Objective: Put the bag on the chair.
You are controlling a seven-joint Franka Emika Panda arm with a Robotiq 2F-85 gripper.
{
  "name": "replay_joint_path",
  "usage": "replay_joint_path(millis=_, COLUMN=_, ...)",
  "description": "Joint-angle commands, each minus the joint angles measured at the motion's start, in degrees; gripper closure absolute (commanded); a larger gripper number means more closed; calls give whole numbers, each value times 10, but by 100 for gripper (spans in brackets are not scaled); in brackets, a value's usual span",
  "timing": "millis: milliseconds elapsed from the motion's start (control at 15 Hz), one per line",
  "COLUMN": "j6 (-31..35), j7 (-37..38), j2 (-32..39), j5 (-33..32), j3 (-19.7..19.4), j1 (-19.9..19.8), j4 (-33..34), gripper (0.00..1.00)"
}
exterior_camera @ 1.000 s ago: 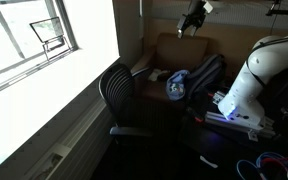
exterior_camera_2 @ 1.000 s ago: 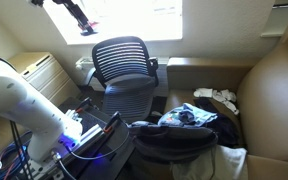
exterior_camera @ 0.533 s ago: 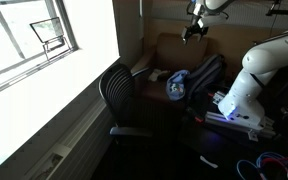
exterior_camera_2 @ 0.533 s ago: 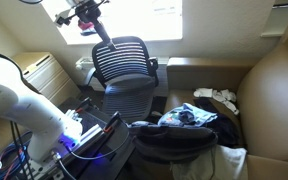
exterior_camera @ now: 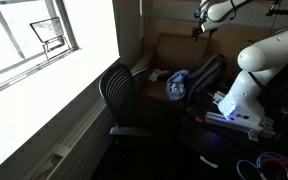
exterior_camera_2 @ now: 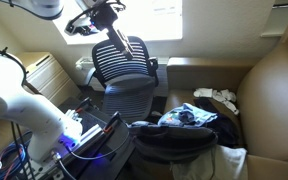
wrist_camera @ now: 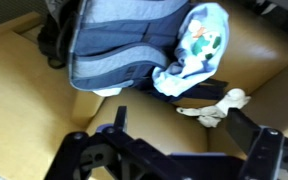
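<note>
Grey-blue bag (wrist_camera: 124, 45) lay untouched on tan sofa (wrist_camera: 14, 75) ahead of gripper (wrist_camera: 179, 140), jaws spread wide and empty; grasp, lift and transfer to mesh chair (exterior_camera_2: 124, 62) all judged outstanding

The bag (wrist_camera: 124, 45) is seen in blue-grey with darker bands, and the cloth (wrist_camera: 199, 40) against it is printed pale blue with green and orange marks. The armchair (wrist_camera: 24, 100) is coloured tan, the office chair (exterior_camera_2: 124, 62) black and ribbed, the gripper (wrist_camera: 179, 140) black, the robot arm (exterior_camera: 269, 50) white.
</note>
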Motion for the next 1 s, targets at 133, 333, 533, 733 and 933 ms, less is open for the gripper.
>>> replay_joint_path(millis=133, j6=2, j7=39, j2=45, j5=-77, j3=-20, j1=-45, j4=10, gripper=0)
replay_joint_path(millis=333, j6=12, j7=61, j2=53, j5=-101, j3=-16, j1=-55, j4=10, gripper=0)
replay_joint_path(millis=533, j6=-2, j7=160, j2=92, j5=-232, j3=-18, j1=-111, j4=24, gripper=0)
replay_joint_path(millis=733, j6=-46, j7=244, j2=132, j5=-364, j3=-60, j1=-124, j4=43, gripper=0)
replay_joint_path(millis=933, j6=-64, j7=240, j2=110, j5=-370, j3=-113, j1=-72, j4=28, gripper=0)
